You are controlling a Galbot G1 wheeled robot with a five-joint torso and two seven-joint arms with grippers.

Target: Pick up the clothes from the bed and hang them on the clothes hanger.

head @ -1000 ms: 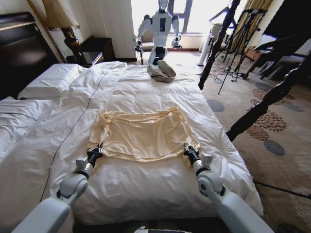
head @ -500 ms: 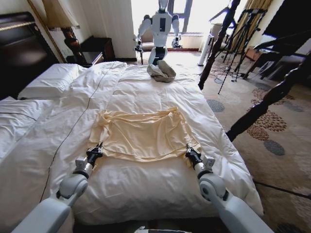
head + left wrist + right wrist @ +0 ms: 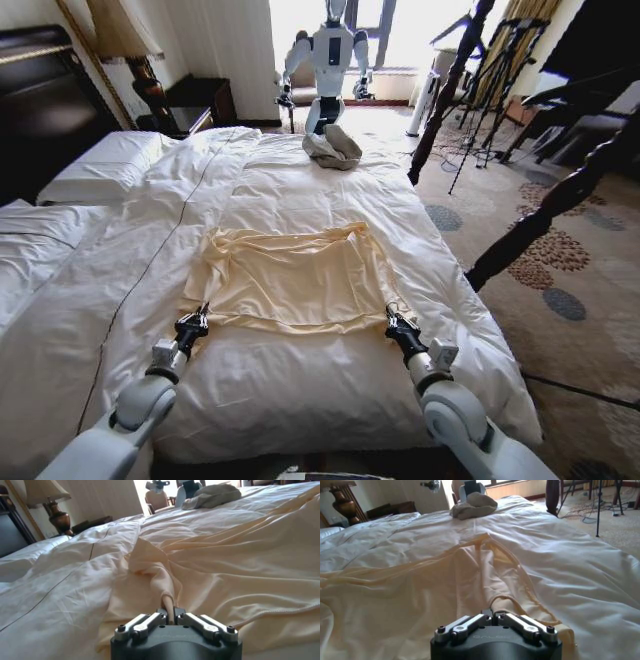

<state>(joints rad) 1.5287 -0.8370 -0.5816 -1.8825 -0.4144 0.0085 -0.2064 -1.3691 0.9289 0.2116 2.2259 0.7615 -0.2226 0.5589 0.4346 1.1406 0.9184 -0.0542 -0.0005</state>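
White bed: both pincers, left pincer and right pincer, clench the clothes at lower frame; thin fabric may slip free.

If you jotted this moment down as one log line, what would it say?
left gripper: jaws shut on clothes corner | right gripper: jaws shut on other corner | clothes flat on bed

The bed is carrying a wrinkled white duvet that is lying across its whole top. The clothes are lying flat on it, just ahead of the left gripper and right gripper. Far beyond both grippers, a grey-beige cloth heap is resting near the bed's far edge. White pillows are lying well off to the left gripper's outer side.
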